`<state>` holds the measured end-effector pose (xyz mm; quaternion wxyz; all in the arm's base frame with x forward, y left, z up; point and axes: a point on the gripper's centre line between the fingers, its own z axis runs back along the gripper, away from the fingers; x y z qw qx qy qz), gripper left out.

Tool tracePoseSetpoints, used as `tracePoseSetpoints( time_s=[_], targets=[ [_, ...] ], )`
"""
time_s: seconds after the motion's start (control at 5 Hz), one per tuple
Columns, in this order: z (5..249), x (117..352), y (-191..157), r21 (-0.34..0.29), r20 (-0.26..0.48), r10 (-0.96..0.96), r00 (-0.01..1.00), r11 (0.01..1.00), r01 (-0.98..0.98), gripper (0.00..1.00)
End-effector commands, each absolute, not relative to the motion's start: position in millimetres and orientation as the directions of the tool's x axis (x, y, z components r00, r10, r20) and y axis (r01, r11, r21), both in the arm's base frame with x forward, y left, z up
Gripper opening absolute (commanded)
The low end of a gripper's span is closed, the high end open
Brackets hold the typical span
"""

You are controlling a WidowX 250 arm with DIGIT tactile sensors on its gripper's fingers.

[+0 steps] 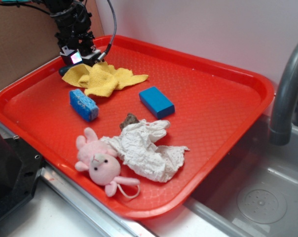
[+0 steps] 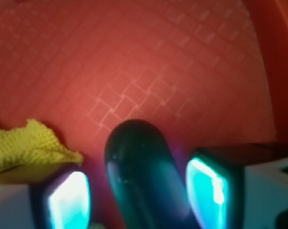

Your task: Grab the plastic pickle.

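Kitchen sink area, grey faucet, steel basin with drain, red tray alongside

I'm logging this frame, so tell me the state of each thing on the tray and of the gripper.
Gripper: open, straddling pickle.
Pickle: lying flat, not clamped.
Yellow cloth: crumpled.
White cloth: crumpled.
Sponge: lying flat.
Blue block: lying flat.
Bunny: on its back.

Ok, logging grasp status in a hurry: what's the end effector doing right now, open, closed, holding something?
End effector: open, fingers either side of the plastic pickle, with gaps visible on both sides; not gripping it yet.
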<state>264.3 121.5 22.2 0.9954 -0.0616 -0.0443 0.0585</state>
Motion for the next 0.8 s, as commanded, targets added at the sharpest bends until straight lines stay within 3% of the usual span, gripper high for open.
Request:
tracePoseSetpoints(
  time_s=[0.0,0.2,0.4,0.6],
  targets=[
    [38.3,261.3,126.8,-0.132,0.153,0.173,0.973,0.979,-0.153,0.00],
    [82.8,245.5,126.7,-0.138,0.186,0.215,0.959,0.972,-0.191,0.00],
    [132.5,219.0,110.0,-0.015,0.261,0.270,0.927,0.961,-0.276,0.00],
    [181.5,209.3,89.7,-0.037,0.295,0.314,0.902,0.947,-0.318,0.00]
  ],
)
